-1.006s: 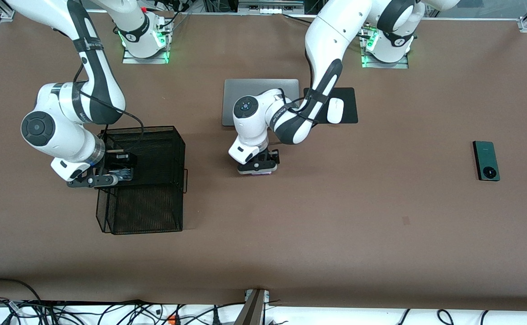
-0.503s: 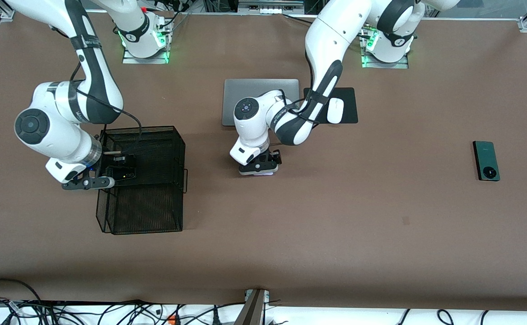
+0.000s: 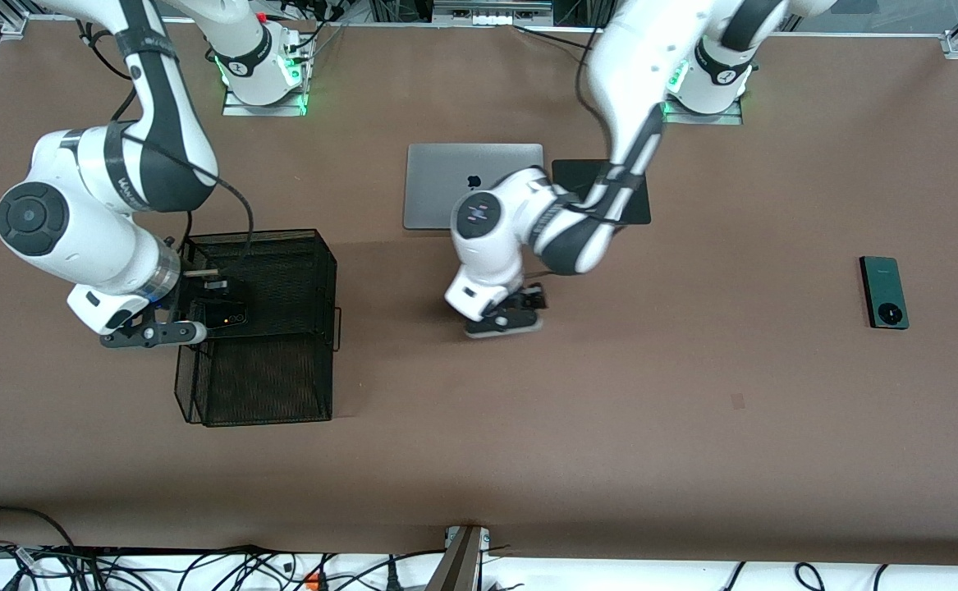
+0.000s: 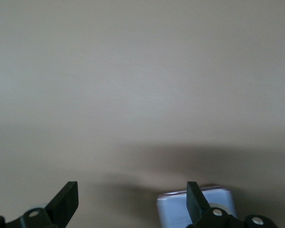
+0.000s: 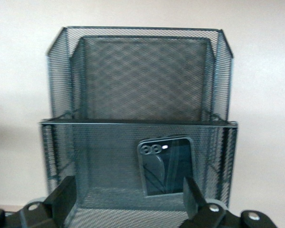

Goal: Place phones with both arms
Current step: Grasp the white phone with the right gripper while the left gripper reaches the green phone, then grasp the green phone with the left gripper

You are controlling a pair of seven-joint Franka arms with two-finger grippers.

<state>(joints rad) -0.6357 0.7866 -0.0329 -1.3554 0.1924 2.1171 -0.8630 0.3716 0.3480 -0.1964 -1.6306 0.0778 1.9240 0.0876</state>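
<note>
Black wire-mesh basket [image 3: 269,324] is now holding the black phone [image 3: 224,314] just dropped by the right gripper [image 3: 153,332], while the left gripper [image 3: 505,322], likewise spread-jawed, is lifting toward four o'clock off the lilac-white phone [image 4: 195,209] left mid-counter [image 3: 610,410], leaving the green phone [image 3: 884,292].

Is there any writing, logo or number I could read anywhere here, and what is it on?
Apple logo, a sign with no letters: on the lid of the silver laptop.
Lettering down the dark sleeve of the right arm: too small to read.
Small mark at the end of the green phone away from its camera ring: too small to read.
Black phone in the mesh basket: only camera rings, no text.
Lilac-white phone: no text visible.
</note>
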